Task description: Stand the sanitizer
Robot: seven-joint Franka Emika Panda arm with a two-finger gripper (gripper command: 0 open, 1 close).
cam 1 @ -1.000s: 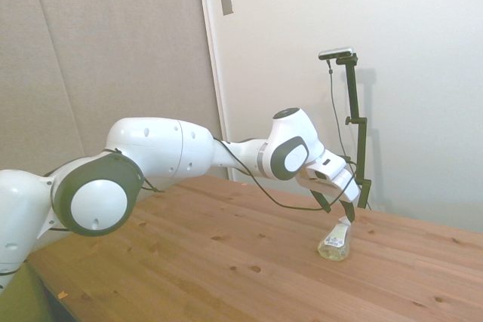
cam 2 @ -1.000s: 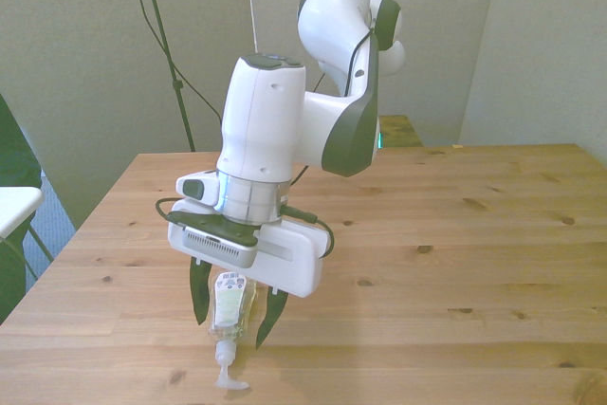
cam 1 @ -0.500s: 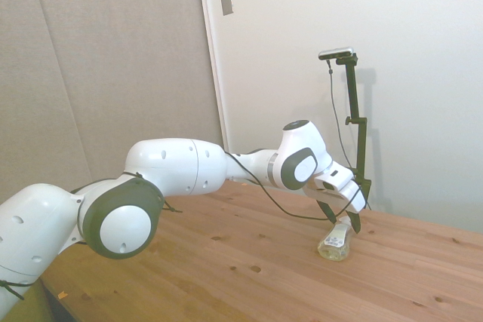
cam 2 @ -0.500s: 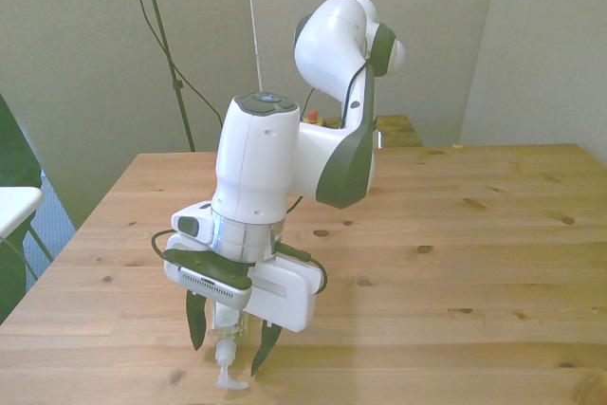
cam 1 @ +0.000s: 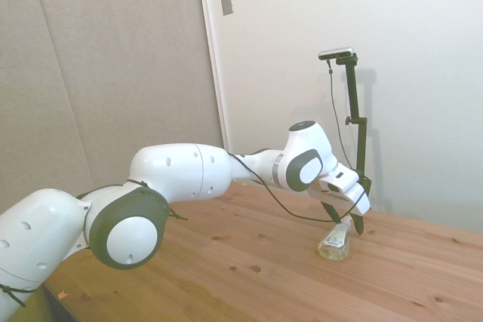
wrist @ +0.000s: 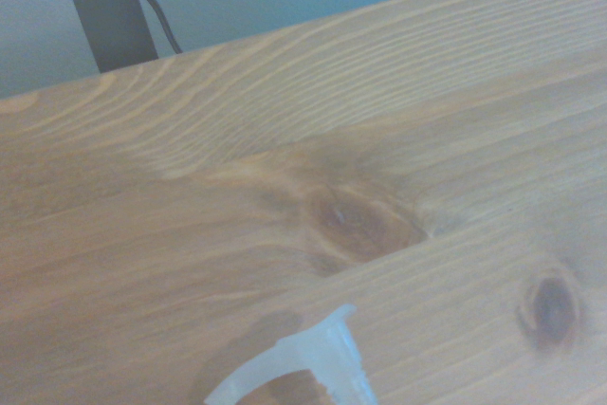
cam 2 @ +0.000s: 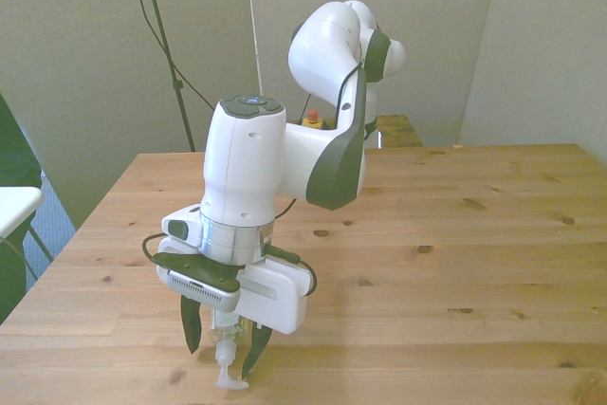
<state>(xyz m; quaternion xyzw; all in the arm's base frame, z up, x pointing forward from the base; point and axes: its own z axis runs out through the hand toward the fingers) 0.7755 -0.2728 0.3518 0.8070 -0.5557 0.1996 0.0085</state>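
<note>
Wooden table (cam 2: 455, 234), sanitizer (cam 1: 336, 242) lying flat. Gripper (cam 2: 221, 355) open wide around neck, holding nothing yet. Probably light, slippery, squashy plastic; best pinched at firm neck.

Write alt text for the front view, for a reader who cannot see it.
A white robot arm reaches down over a wooden table, its open gripper straddling the neck of a small clear sanitizer bottle that lies on its side near the table's near edge, its white pump top toward the camera. The dark fingers flank the bottle.
</note>
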